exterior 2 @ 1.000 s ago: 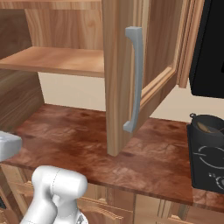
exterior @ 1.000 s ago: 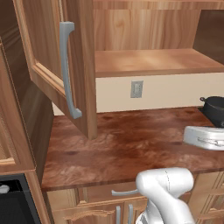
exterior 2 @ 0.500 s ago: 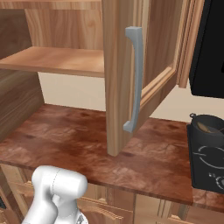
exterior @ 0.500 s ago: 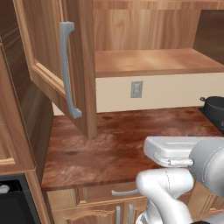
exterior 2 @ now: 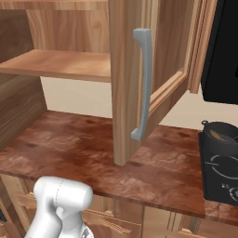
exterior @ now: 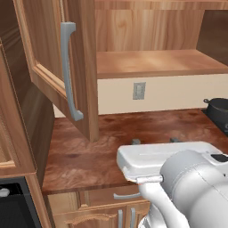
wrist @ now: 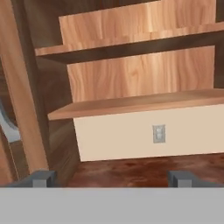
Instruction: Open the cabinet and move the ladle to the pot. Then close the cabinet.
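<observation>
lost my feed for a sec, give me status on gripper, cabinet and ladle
Gripper open, empty, facing the cabinet. Cabinet doors open, lower shelf bare. Ladle handle seems to show in the pot on the stove. Door juts over the counter.

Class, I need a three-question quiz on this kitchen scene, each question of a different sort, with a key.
1. True or false: both cabinet doors stand open.
2. Where does the pot sit? A) on the cabinet shelf B) on the stove at the right C) on the floor
3. Fill in: the pincer has its jaws ____.

Key: 1 true; 2 B; 3 open, with nothing between them.
</observation>
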